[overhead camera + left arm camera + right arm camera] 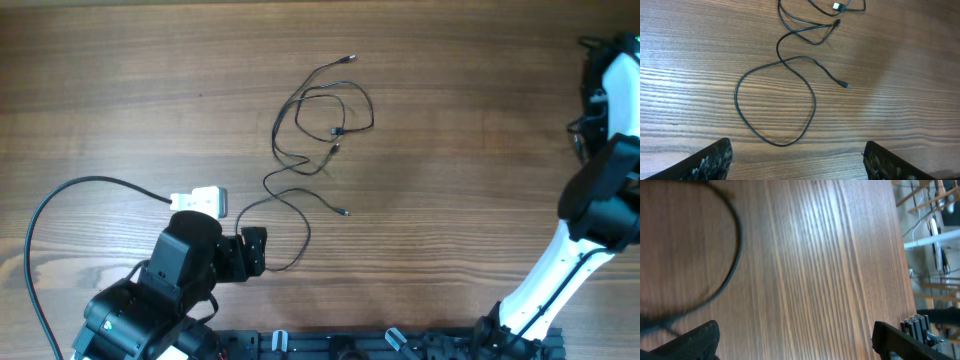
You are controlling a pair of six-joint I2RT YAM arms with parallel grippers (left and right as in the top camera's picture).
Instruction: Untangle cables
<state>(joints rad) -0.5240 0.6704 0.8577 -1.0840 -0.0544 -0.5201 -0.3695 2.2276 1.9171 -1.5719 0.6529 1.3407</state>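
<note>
The cables (320, 115) are thin black wires in loose overlapping loops at the table's middle, with small plug tips at their ends. One loop (815, 105) trails toward my left gripper (256, 250) and lies just in front of its fingers. A free plug tip (845, 85) lies to the right of that loop. My left gripper (797, 162) is wide open and empty, not touching the wire. My right gripper (797, 342) is wide open and empty above bare wood. The right arm (600, 200) is at the far right, away from the cables.
A white camera unit (200, 200) with a thick black lead (60, 195) sits on the left arm. A blurred thick black lead (735, 240) curves through the right wrist view. The table's edge (902, 235) and room clutter show beyond it.
</note>
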